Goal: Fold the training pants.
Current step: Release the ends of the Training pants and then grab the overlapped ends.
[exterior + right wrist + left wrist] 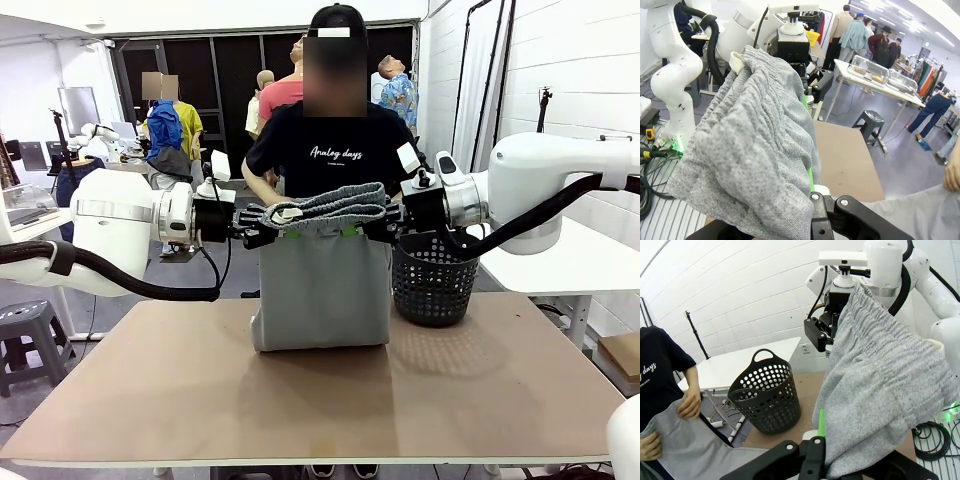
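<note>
The pants (320, 290) hang by the waistband over the table's (300, 400) far side, my left gripper (280, 226) and right gripper (362, 226) each clamped tight on an end, and the person's hand (690, 402) holds the leg end, so I judge no fold is laid down yet.

Pants (318, 290) hang over middle of table (300, 400), waistband (335, 203) on top, bottom fold resting on tabletop. Left gripper (280, 228) clamps top left corner, right gripper (355, 228) clamps top right. Basket (432, 285) on table, just right of pants, below right arm. Person (330, 150) behind pants at far edge, hands (690, 402) on pants' far end.
</note>
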Robot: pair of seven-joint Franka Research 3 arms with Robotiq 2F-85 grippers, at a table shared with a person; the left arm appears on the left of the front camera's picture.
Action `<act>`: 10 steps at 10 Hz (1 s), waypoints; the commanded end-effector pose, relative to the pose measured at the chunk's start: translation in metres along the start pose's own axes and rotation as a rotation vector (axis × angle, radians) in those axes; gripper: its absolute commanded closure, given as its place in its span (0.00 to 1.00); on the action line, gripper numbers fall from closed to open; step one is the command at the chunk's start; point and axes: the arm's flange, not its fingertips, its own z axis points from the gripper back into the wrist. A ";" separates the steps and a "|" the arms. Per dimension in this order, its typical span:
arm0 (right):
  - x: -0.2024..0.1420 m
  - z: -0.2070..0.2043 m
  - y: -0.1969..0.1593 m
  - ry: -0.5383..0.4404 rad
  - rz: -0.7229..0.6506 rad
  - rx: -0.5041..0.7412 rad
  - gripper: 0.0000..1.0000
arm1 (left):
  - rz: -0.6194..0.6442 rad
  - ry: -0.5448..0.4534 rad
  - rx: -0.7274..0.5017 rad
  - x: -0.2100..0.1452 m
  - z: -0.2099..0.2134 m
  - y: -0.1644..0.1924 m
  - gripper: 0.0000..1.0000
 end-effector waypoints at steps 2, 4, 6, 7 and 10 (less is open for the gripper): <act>0.003 -0.003 0.002 -0.002 0.001 0.000 1.00 | -0.005 -0.002 0.000 0.003 0.000 -0.001 1.00; 0.003 -0.003 0.002 -0.002 0.001 0.000 1.00 | -0.005 -0.002 0.000 0.003 0.000 -0.001 1.00; 0.003 -0.003 0.002 -0.002 0.001 0.000 1.00 | -0.005 -0.002 0.000 0.003 0.000 -0.001 1.00; 0.003 -0.003 0.002 -0.002 0.001 0.000 1.00 | -0.005 -0.002 0.000 0.003 0.000 -0.001 1.00; 0.003 -0.003 0.002 -0.002 0.001 0.000 1.00 | -0.005 -0.002 0.000 0.003 0.000 -0.001 1.00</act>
